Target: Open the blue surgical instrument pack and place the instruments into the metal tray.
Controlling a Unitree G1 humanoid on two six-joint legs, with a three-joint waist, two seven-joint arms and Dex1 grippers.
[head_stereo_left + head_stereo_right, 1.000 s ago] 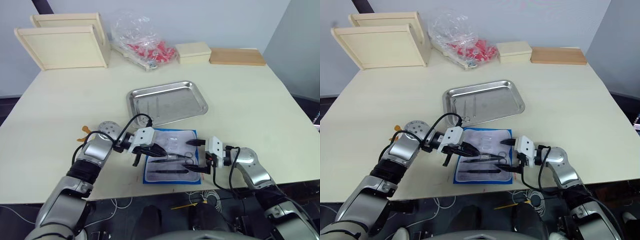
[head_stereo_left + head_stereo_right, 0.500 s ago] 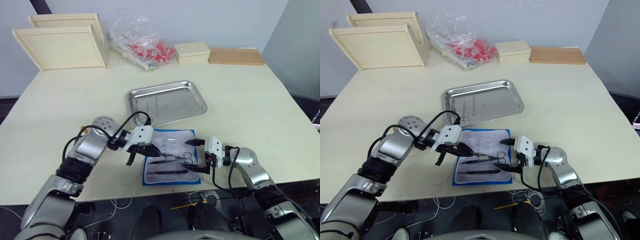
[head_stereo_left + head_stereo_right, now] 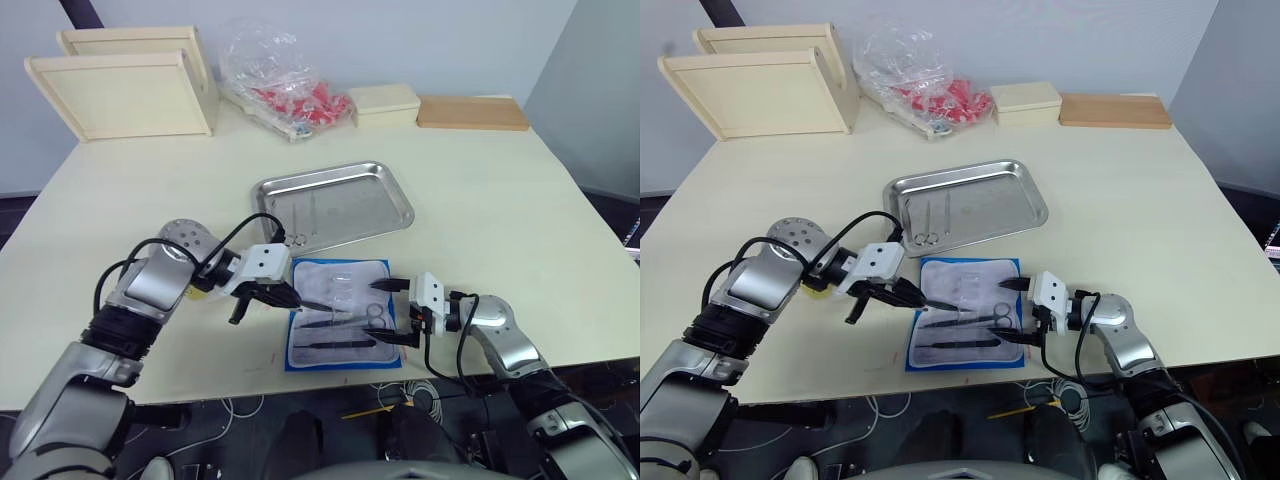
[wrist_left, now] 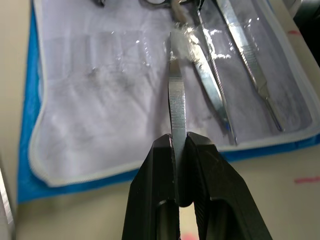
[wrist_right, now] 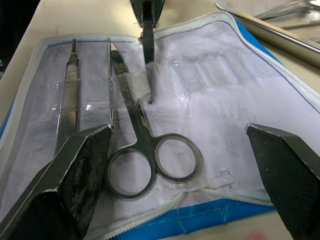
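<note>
The blue surgical instrument pack [image 3: 343,283] lies open and flat near the table's front edge, pale lining up. Ring-handled scissors [image 5: 150,159] and two slim steel instruments [image 5: 70,90] lie in its clear sleeves. My left gripper [image 4: 179,142] is at the pack's left edge, shut on a slim steel instrument [image 4: 176,102] whose tip reaches over the lining. At the pack's right edge my right gripper [image 3: 388,312] is open, and nothing sits between its fingers. The metal tray [image 3: 365,205] lies just behind the pack and holds a few instruments [image 3: 925,220] at its left end.
Two pale wooden trays [image 3: 120,90] lean at the back left. A crinkled clear bag of red items [image 3: 285,85], a pale box [image 3: 385,103] and a wooden board [image 3: 472,112] line the back edge. The pack lies close to the table's front edge.
My left arm has drawn back to the left, sliding the slim instrument partly out across the pack. The right gripper has stayed in place, open.
</note>
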